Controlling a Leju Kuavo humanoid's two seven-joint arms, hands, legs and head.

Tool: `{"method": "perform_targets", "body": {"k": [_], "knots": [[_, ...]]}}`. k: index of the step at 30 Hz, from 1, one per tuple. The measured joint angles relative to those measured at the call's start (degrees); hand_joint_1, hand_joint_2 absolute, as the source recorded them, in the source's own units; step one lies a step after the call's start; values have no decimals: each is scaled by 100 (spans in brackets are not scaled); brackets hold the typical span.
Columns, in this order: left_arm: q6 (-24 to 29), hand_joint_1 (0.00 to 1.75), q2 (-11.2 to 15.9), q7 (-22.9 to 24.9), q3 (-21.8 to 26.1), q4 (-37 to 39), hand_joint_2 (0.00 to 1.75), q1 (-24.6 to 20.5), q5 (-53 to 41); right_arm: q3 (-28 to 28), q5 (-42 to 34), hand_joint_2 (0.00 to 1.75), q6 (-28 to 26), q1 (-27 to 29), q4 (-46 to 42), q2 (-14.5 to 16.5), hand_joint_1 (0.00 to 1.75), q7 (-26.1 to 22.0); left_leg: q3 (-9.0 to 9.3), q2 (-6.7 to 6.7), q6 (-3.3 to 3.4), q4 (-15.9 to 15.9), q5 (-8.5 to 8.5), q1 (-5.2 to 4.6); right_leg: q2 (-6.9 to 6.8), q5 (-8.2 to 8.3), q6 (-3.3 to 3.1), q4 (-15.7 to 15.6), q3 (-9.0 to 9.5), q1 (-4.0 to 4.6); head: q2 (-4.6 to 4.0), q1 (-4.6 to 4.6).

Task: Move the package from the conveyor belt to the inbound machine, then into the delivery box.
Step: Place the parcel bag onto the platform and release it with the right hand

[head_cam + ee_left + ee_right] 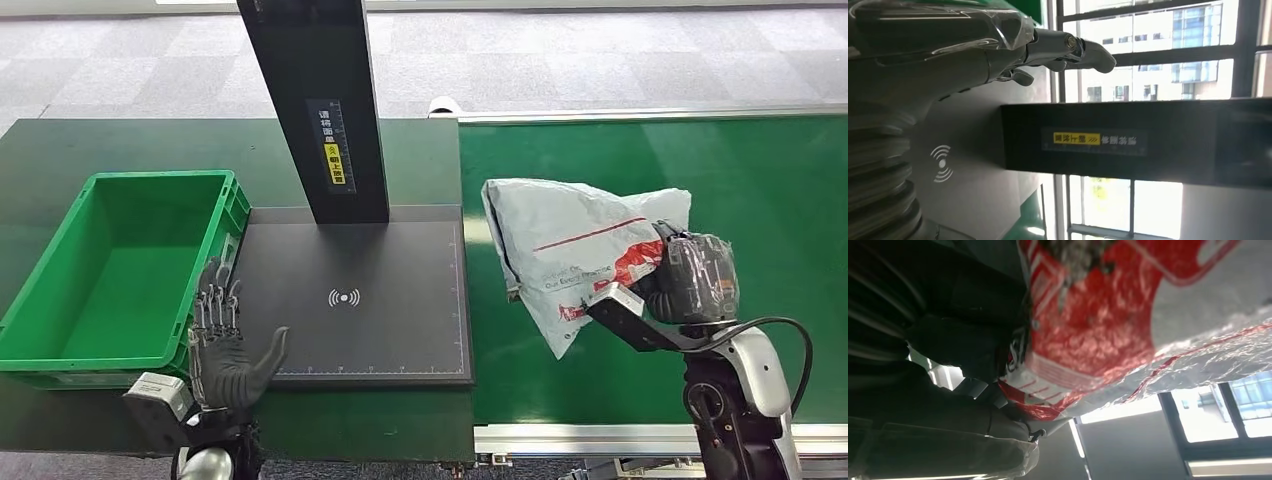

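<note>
A: Gripping the package [575,240], that's the right hand [690,280]: fingers clamped on the bag's edge at about 3 o'clock of the bag. The right wrist view confirms it, red print of the bag pressed right against the dark fingers [973,340].

B: Where's the bag itself?

A: Over the green belt [780,200], raised on its right side by the hand; whether the low corner touches the belt, can't tell. Just beside the scanner pad [400,260], at 3 o'clock of it.

B: Step?

A: First leg, I'd judge: pickup done, transfer from the belt to the inbound machine not yet made. Nothing is on the pad.

B: Next move needs what?

A: Carry toward 9 o'clock, onto the pad near the wave mark [344,297], keeping clear of the black post [320,100]. Soft bag, so it may sag or fold when set down.

B: Orientation?

A: Long axis runs roughly 2 to 8 o'clock, tilted. The pointed corner hangs toward 6 o'clock, and the printed side faces the camera.

B: Left hand?

A: Left hand [225,350] holds nothing, fingers straight and spread, thumb out. It stands at the pad's 8 o'clock corner, just beside the green box [60,260].
</note>
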Motion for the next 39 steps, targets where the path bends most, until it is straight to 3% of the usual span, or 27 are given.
{"method": "perform_targets", "body": {"k": [6,15,20,25,30,39], "knots": [[3,0,39,-2,15,-374,175,116,152,631,1671,175,-490,-52,4,41,175,497,1,0,1,1,1,-1,0,1,1,0,5,-2,0,1],[-141,0,55,-2,-61,-388,175,118,211,2235,2799,175,-541,-842,1094,124,175,675,4,5,0,1,3,1,2,1,0,1,3,1,0,0],[-159,0,60,-1,-161,-307,175,82,219,3185,2775,175,-672,-1394,2012,242,175,584,4,10,0,1,3,0,5,2,0,2,2,0,0,2],[-154,0,69,-1,-251,-234,175,67,262,3713,2609,175,-1067,-1785,2717,522,175,580,4,11,0,2,2,0,5,2,0,2,0,0,0,1],[-154,0,95,-1,-376,-144,175,27,322,4044,2471,175,-1385,-2047,3315,874,175,623,6,10,-1,2,3,0,5,2,0,2,0,1,0,1],[-219,0,123,-1,-492,-12,175,-42,345,4251,2367,175,-1644,-2224,3855,1243,175,765,7,12,-1,2,3,0,6,2,0,2,0,0,0,1]]}}
